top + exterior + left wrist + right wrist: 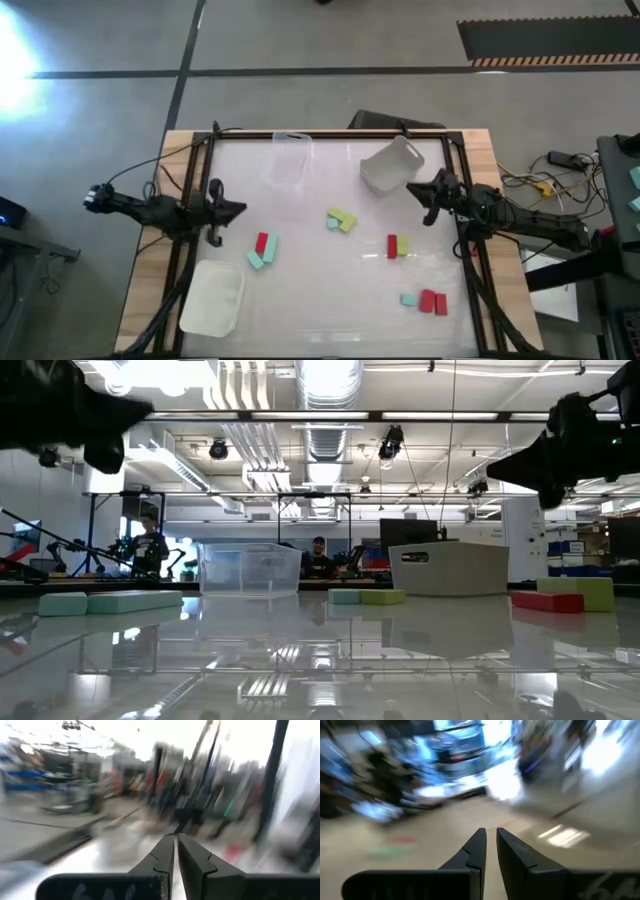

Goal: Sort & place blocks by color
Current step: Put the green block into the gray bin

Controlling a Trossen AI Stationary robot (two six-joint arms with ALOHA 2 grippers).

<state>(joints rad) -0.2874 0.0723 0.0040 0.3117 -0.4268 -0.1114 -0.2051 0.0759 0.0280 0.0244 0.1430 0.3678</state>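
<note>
Along the tabletop's left edge, the left tool hangs above the surface with its fingers closed almost tip to tip and nothing between them. Near the front-left corner lies a flat white tray. Just inward of that tool sit a red block and two teal blocks, touching or nearly so. A clear tray stands at the back edge, left of centre. Around the middle lies a small cluster of yellow-green and teal blocks. A second white tray rests tilted toward the back right. Farther right, a red and yellow-green pair lies side by side, and toward the front-right corner sit a teal block and two red ones.

Near the right edge, the right tool hovers with only a narrow gap between its fingers, holding nothing.

The blocks look light, rigid and smooth-sided, probably prone to sliding on the glossy surface, though the wrist views are too smeared to confirm texture. Pinching each across its short width, from above, seems the safest hold.
</note>
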